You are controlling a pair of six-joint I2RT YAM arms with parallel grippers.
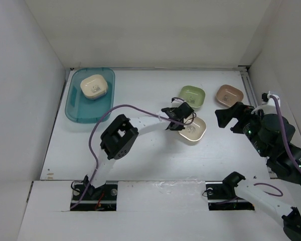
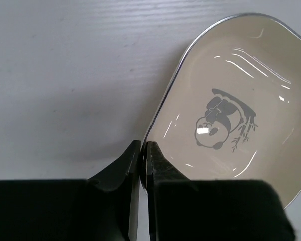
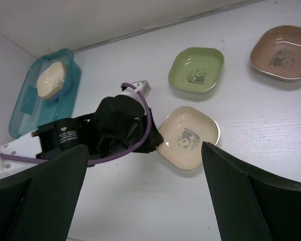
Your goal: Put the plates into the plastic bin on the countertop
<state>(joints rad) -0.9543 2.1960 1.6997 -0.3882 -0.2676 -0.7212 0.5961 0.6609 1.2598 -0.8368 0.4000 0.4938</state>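
Pinching, apparently, the rim of the shallow beige rounded-square plate (image 2: 231, 100) in the left end effector (image 2: 143, 146); next, letting go of it on the countertop.

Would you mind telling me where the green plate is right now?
In the top view the green plate lies on the countertop right of centre, left of the brown plate and just behind the beige plate in the left hand.
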